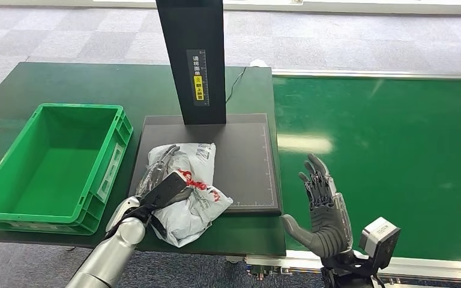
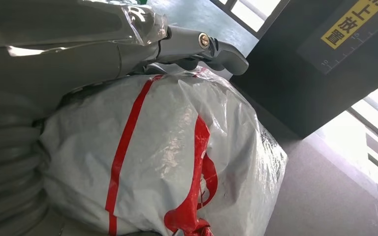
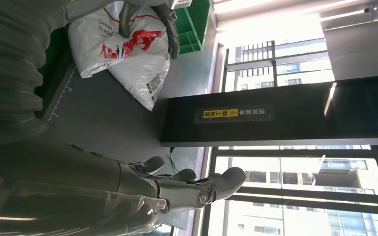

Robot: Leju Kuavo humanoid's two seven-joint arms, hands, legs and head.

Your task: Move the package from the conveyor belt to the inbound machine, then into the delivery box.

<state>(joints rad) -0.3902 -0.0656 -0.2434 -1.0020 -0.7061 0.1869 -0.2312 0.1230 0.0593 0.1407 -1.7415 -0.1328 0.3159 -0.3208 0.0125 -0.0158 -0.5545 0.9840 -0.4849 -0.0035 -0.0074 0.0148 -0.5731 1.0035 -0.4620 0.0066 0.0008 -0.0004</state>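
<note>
On the inbound machine's dark base plate (image 1: 240,162), at its corner nearest the delivery box (image 1: 12,204), lies the package (image 1: 195,195), a white poly bag with red print, partly overhanging the plate edge toward the robot. Left hand (image 1: 156,192) wraps it: dark fingers reach over the top of the bag, thumb side underneath per the left wrist view, where the bag (image 2: 177,162) presses right against the palm, so the hand is clamped on the package. Bag's long axis runs from the robot toward the machine's black post (image 1: 195,60), roughly parallel to the box's near wall. Key relation: the green box sits just beside the plate, on the side away from the conveyor belt (image 1: 384,156), open top up, nothing seen inside. Likely step: scan stage in hand, box transfer not yet done. Next move, as a judgement, is lift and carry sideways away from the belt, clearing the box rim. Right hand (image 1: 321,210) is over the belt edge on the far side of the plate from the box, fingers spread, holding nothing; left is plainly the nearer one. Risk: slick bag slipping.
</note>
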